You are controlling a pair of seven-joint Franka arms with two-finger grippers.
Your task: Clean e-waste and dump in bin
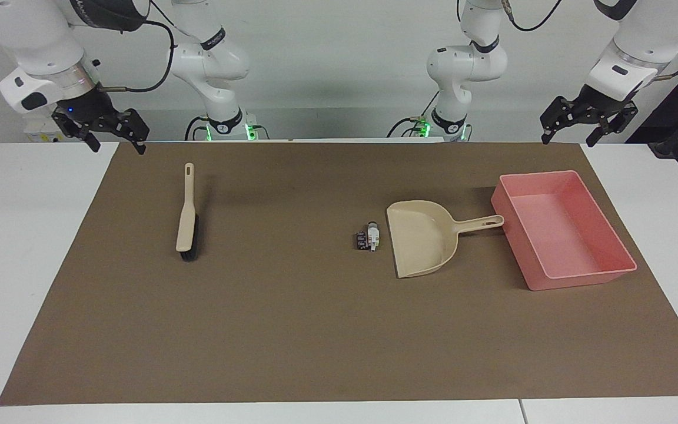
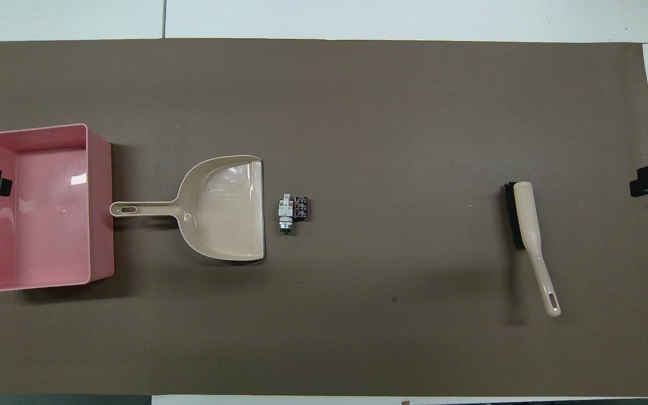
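The tiny black-and-white electronic scraps (image 1: 368,237) lay on the brown-matted surface (image 1: 315,330) just beside the beige plastic dustpan's (image 1: 421,238) mouth, ready for sweeping. The pink rectangular plastic tub (image 1: 604,275) touched the dustpan's handle. The left claw (image 1: 587,122) and right claw (image 1: 103,131) hung with fingers apart, holding nothing.

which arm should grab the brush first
Right. The brush lies toward the right arm's end of the table, below the open right gripper. The left gripper hangs by the bin, nearer the dustpan.

Pink bin (image 1: 562,235), beige dustpan (image 1: 421,238) (brown mat (image 1: 292,330)).
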